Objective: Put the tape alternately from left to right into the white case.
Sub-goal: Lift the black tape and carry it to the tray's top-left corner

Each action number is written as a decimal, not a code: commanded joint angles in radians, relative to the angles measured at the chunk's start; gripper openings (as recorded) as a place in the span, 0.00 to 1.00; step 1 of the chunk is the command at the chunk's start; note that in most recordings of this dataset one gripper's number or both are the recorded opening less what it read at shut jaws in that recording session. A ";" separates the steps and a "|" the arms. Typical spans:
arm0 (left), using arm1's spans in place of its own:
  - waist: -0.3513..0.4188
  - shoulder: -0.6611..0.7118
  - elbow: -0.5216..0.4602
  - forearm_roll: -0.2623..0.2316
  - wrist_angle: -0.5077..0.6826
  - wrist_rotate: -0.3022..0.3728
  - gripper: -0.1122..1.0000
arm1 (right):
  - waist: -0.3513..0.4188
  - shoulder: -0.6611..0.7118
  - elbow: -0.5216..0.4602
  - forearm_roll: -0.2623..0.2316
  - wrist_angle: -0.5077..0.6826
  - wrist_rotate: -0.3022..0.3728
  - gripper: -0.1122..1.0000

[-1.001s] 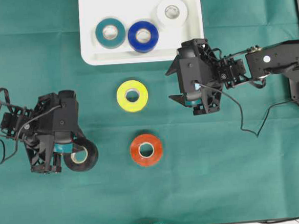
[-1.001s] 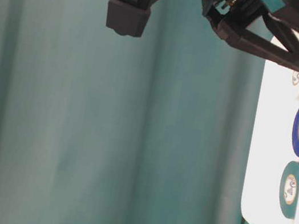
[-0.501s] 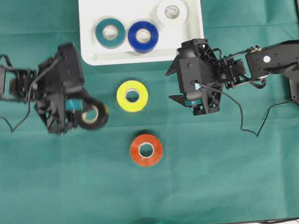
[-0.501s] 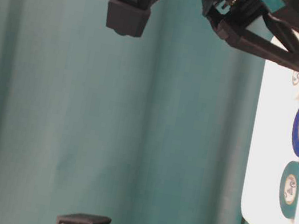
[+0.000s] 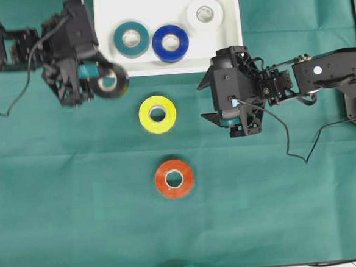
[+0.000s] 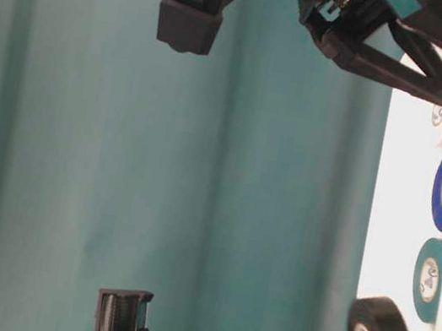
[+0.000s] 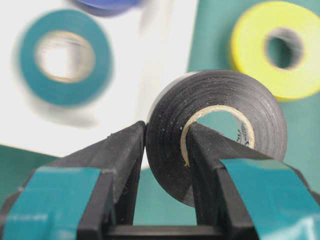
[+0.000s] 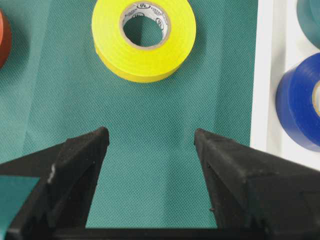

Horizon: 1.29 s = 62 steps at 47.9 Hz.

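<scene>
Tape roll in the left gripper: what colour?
Black tape roll with a pale cardboard core, pinched by the left gripper; the left wrist view shows it best.

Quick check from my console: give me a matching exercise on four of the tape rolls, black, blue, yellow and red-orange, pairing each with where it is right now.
Things:
1. black roll of tape with a pale cardboard core
2. blue roll of tape
3. yellow roll of tape
4. red-orange roll of tape

Places:
A. lying flat in the shallow white plastic case, between the teal and white rolls
B. on the green cloth, farthest from the case
C. pinched in the left gripper at the case's corner
D. on the green cloth just below the case

Pairs: 1-C, 2-A, 3-D, 4-B
</scene>
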 commanded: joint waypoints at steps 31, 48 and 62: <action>0.242 0.138 -0.120 0.003 -0.149 0.101 0.07 | 0.003 -0.023 -0.009 0.003 -0.008 0.002 0.80; 0.305 0.245 -0.210 0.003 -0.150 0.104 0.07 | 0.003 -0.021 -0.008 0.003 -0.008 0.002 0.80; 0.321 0.295 -0.245 0.003 -0.150 0.106 0.07 | 0.003 -0.021 -0.006 0.003 -0.008 0.000 0.80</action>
